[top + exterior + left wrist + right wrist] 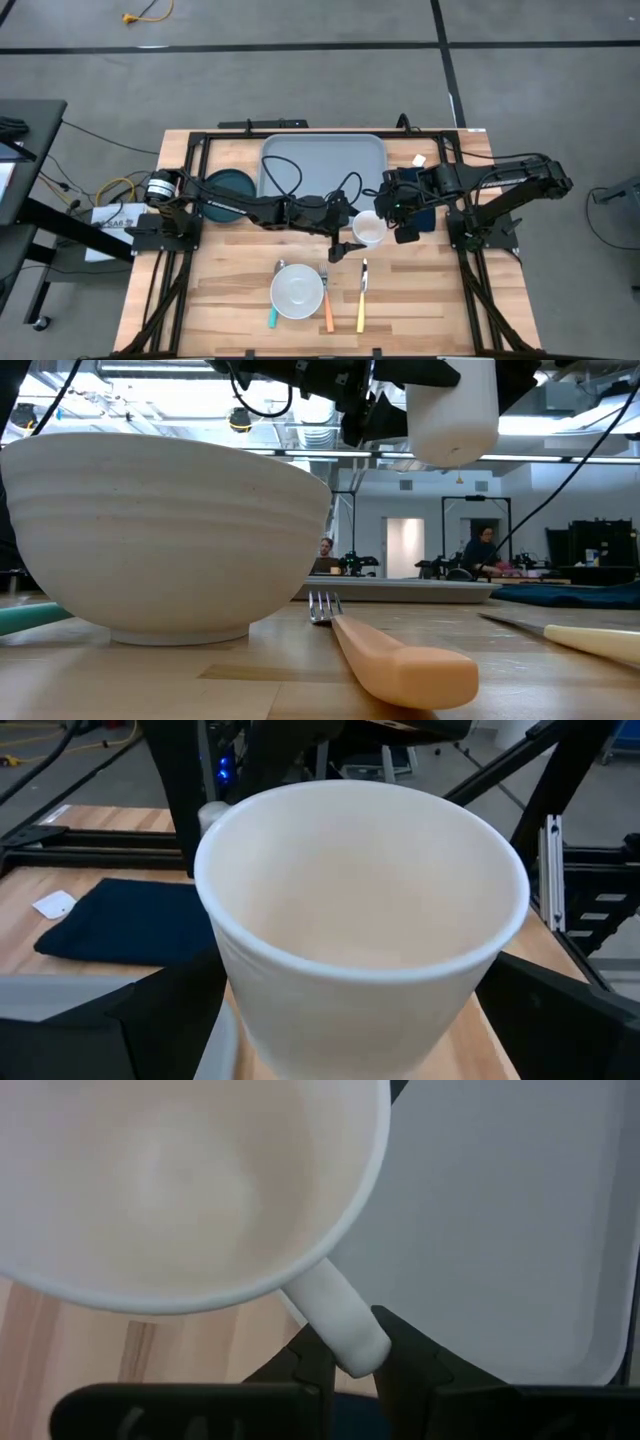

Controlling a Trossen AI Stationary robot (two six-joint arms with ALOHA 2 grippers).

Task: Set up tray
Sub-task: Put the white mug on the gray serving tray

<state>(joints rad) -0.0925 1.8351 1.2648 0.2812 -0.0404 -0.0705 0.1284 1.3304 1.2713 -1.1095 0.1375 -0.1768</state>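
Tray [322, 160]: pale grey-blue, flat on the far half of the worktop [230, 300], centred between the two arm bases. Its bed appears bare; black cables from the arms cross above it. Nothing of the place setting looks loaded yet.

White cup [367, 229]: off the tray, just past its near right corner. In the low view it hangs clear of the wood, so it is airborne, carried. Right gripper [345, 1352] holds it: jaws drawn narrow and pinching the cup's handle [335, 1320], cup mouth up. A grip by the handle keeps the body free and the cup level, which probably suits setting it down upright on the tray. The tray's edge shows directly beyond the cup in the right wrist view, so the drop point is near.

Left gripper [345, 247]: beside the cup on its left side, jaws spread wide. In the left wrist view the dark fingers flank the cup's lower wall; contact cannot be confirmed. Judged a handover or steadying position.

Outward: dark teal plate [228, 186] just left of the tray; dark blue napkin [125, 923] right of the tray, by the right arm. Near edge: white bowl [297, 290], orange-handled fork [405, 663], teal-handled utensil [272, 318], yellow-handled utensil [362, 305], all on wood, waiting.

Step in hand: cup transfer to tray. Task early.
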